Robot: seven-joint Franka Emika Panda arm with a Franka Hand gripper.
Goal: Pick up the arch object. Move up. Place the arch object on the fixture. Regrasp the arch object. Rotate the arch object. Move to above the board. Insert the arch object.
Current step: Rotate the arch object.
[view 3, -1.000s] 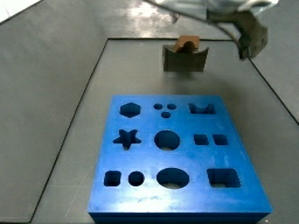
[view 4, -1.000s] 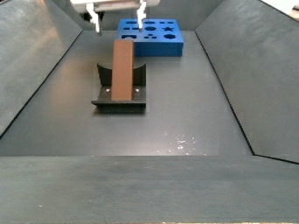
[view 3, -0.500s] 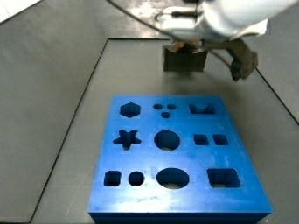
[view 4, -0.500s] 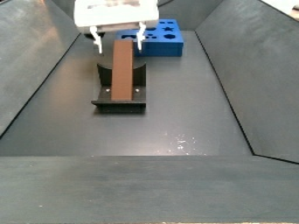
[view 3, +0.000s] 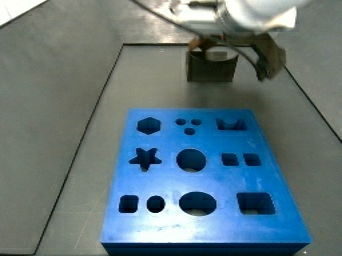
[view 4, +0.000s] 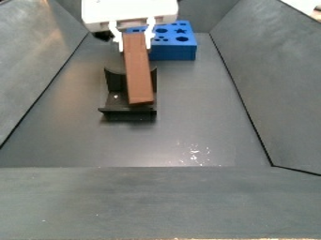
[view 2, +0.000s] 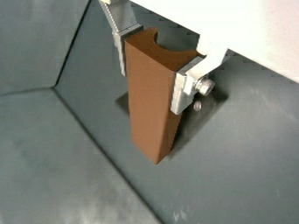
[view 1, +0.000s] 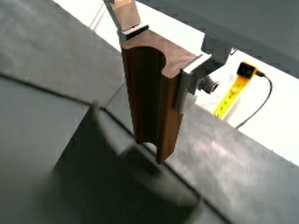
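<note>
With the gripper (view 4: 133, 31) clenched on the top end of the arch object (view 4: 135, 67), which is held tilted over the fixture (view 4: 127, 103) below the jaws, the regrasp looks done, leaving rotation, travel to the board (view 4: 168, 40) beyond and insertion.

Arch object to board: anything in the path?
Nothing visible. The hand has its fingers on either side of the arch object, which is held tilted over the fixture. The floor between the fixture and the board is bare in both side views.
</note>
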